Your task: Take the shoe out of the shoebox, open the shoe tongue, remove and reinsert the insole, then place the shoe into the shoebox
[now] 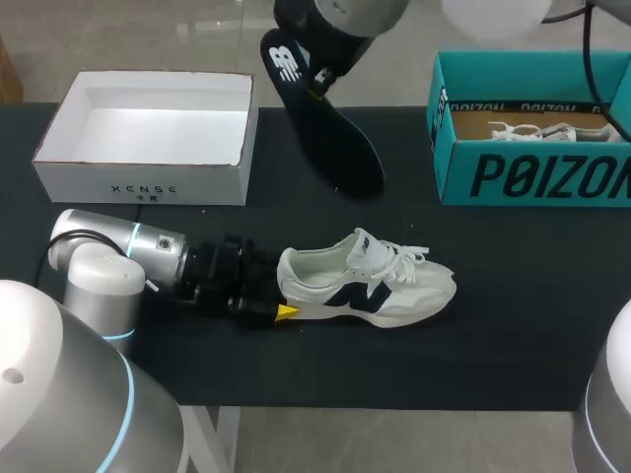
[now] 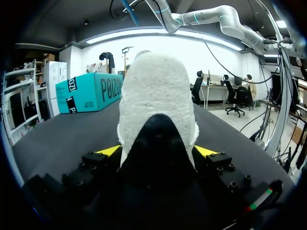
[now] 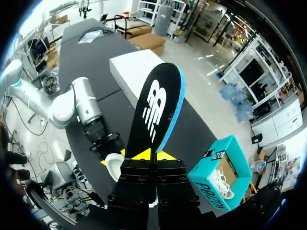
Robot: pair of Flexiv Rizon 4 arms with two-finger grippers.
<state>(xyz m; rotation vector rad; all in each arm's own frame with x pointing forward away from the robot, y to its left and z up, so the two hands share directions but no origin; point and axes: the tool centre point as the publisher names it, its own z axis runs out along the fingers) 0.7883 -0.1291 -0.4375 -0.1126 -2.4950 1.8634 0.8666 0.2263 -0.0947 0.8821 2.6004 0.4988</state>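
**A:** What is the biggest thing?

**B:** The black table (image 1: 513, 296). I'll place everything else from the shoe (image 1: 370, 291), which stands near the table's front middle.

**A:** And the boxes?

**B:** An open white box (image 1: 143, 182) sits beyond the shoe to its left. An open teal box (image 1: 532, 177) sits beyond the shoe to its right, with a second shoe (image 1: 537, 130) lying inside. Both boxes are well apart from the shoe.

**A:** How does the shoe lie?

**B:** It is white with a dark side mark and rests on its sole on the table, outside both boxes. The toe points right, the heel points left, and the laces are loose.

**A:** Where is the insole?

**B:** The insole (image 1: 330, 128) is out of the shoe and held up beyond it, between the two boxes. It is dark with a blue edge and a white logo. I cannot tell whether its far end touches the table.

**A:** And the grippers?

**B:** The left gripper (image 2: 157, 151) lies low at the shoe's heel. Its fingers press the heel from both sides, one yellow tip on each flank. The right gripper (image 3: 152, 155) is above and beyond the shoe. Its tips are closed on the insole, pinching it between them.
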